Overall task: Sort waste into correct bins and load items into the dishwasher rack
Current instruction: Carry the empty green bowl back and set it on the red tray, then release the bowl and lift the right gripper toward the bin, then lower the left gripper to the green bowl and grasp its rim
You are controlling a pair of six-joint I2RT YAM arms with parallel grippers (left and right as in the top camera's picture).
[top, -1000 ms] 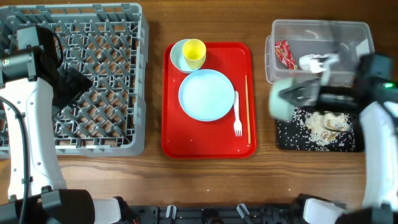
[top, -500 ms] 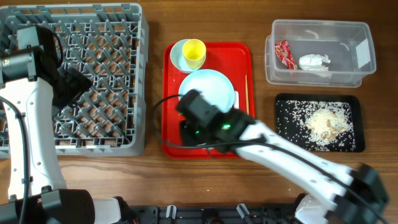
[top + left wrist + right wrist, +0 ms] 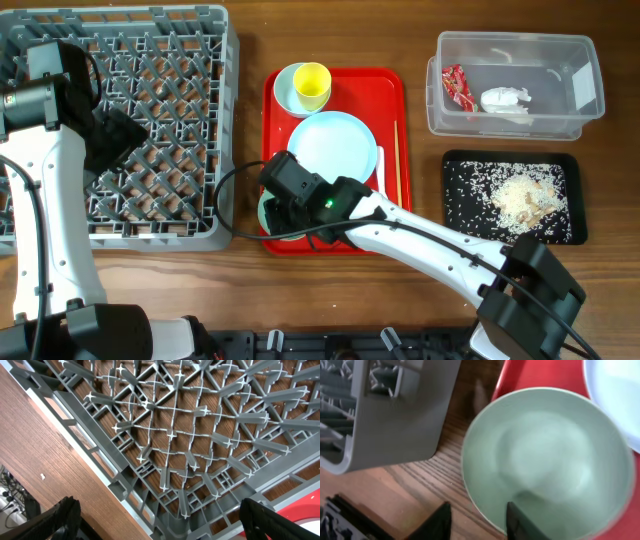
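**Fingers (image 3: pixel 517 520) pinching green bowl (image 3: pixel 545 460) rim**

Right gripper (image 3: pixel 479 521): 1 finger inside the rim, 1 outside, apparently clamped. Bowl overhangs red tray (image 3: pixel 380 90)'s near-left corner. Looks rigid, slick, light, so an edge hold may pivot. Left gripper (image 3: pixel 159 510), well left of tray: spread, empty.

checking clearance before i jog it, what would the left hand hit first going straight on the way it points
The dishwasher rack: its grey grid fills the left wrist view ahead of the left hand; how far is unclear.
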